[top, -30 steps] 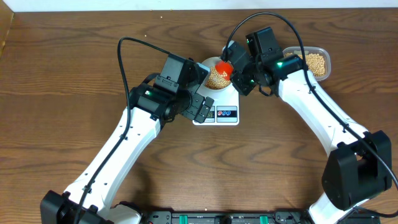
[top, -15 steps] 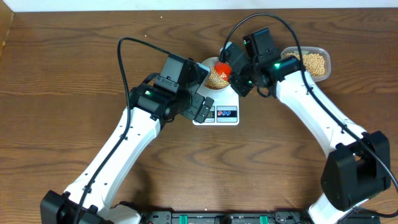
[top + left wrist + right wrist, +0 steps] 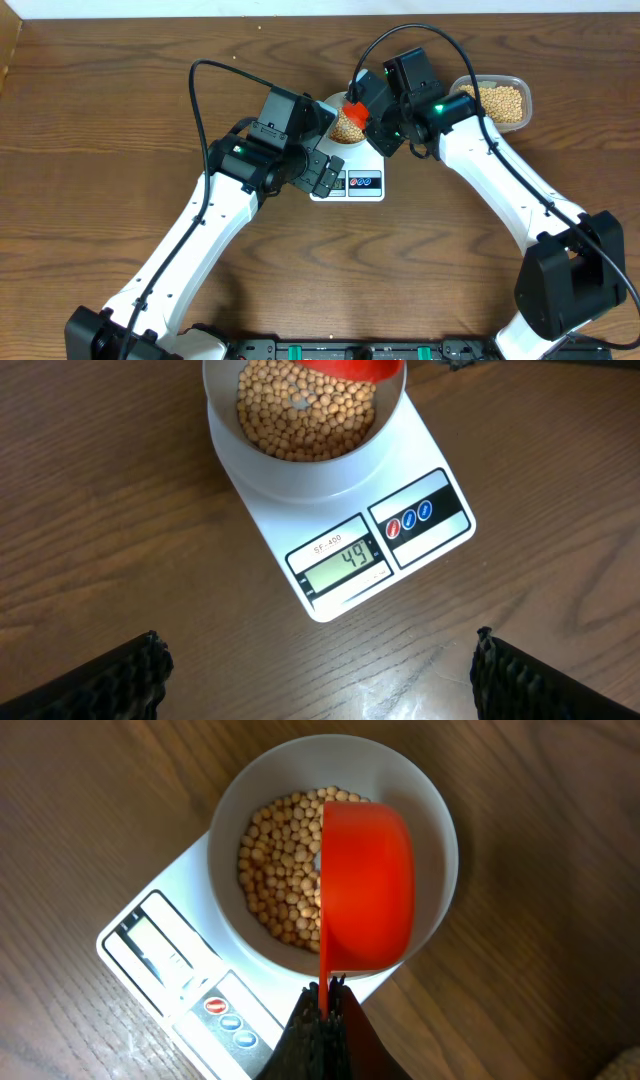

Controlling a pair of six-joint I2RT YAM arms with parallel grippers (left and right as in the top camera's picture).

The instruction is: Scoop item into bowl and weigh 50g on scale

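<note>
The white scale (image 3: 380,560) stands at the table's middle back and its display reads 49. The bowl (image 3: 430,825) sits on the scale (image 3: 160,955) and holds many tan beans (image 3: 280,870). My right gripper (image 3: 325,992) is shut on the handle of an orange scoop (image 3: 365,885), tipped on its side over the bowl; in the overhead view the scoop (image 3: 353,108) is over the bowl's right part. My left gripper (image 3: 320,670) is open and empty, hovering over bare wood just in front of the scale. The beans (image 3: 305,410) also show in the left wrist view.
A clear plastic tub (image 3: 497,101) with more beans stands at the back right, behind my right arm. My left arm (image 3: 250,160) lies close to the scale's left side. The table's back edge runs just behind the bowl.
My right gripper and the orange scoop have shifted a little to the left and front over the bowl, the scoop tipping further. The left arm has not moved.
</note>
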